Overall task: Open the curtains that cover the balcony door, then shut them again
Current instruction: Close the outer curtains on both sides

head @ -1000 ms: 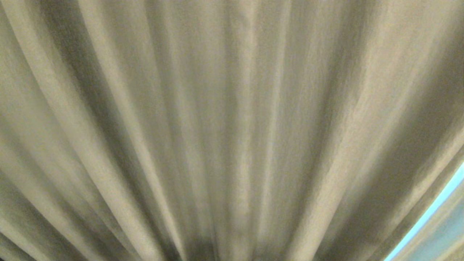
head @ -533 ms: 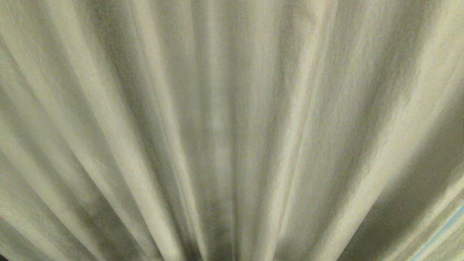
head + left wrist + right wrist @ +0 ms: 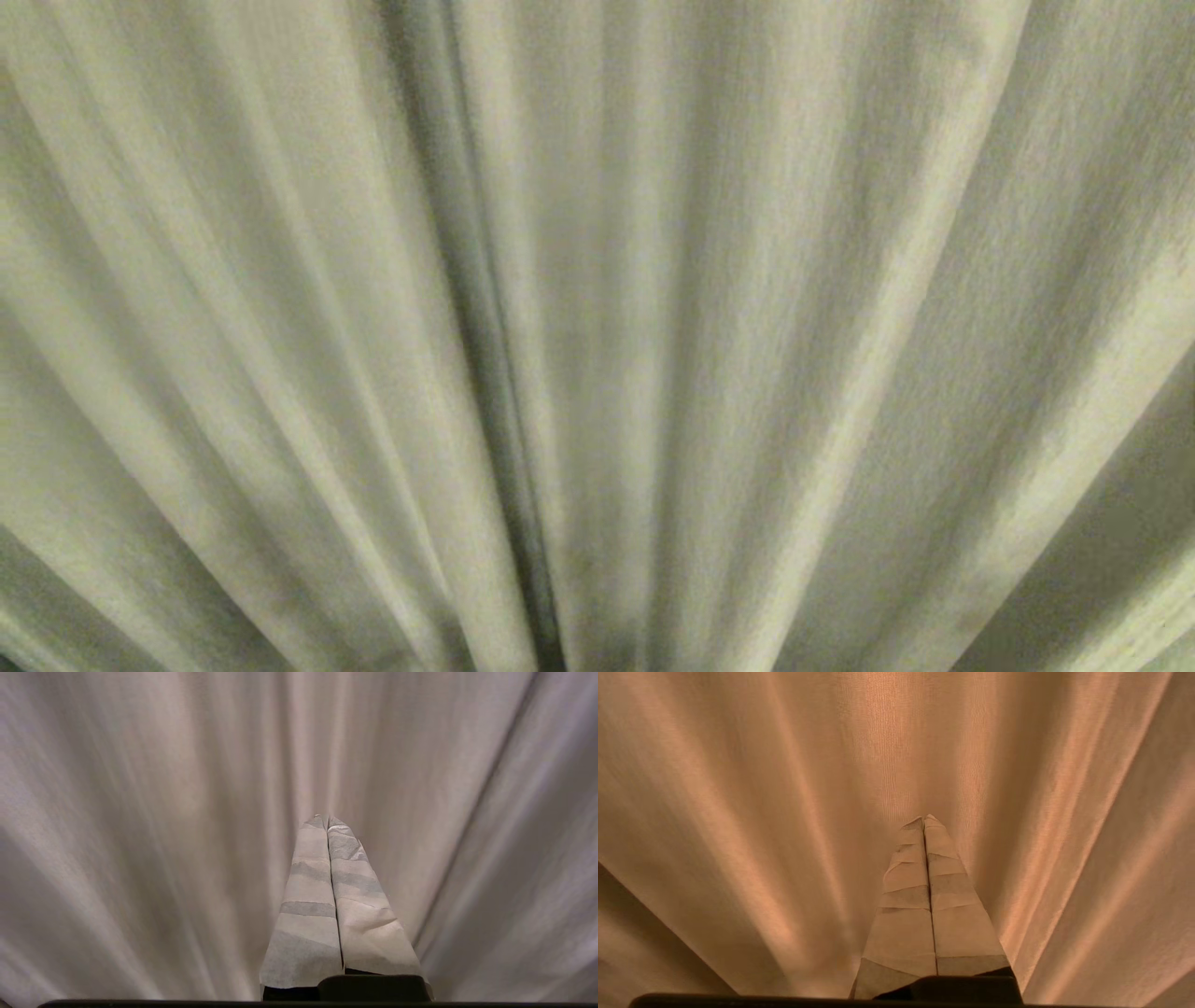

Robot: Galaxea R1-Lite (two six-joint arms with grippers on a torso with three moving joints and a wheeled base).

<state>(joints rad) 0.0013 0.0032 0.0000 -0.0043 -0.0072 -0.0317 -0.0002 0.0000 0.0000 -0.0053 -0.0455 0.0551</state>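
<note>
Curtains (image 3: 747,327) fill every view — folds only.

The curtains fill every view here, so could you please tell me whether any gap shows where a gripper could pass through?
None shows. In the head view the curtains run edge to edge in close pleats, with only a dark fold left of centre. The left gripper and right gripper, both shut, point at unbroken fabric.

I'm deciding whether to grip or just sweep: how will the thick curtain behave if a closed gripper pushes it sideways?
The curtain hangs in deep soft folds, so it will probably bunch and drape around the shut left gripper rather than move stiffly. Its woven texture suggests some friction, so likely little slipping. It looks fairly heavy.
</note>
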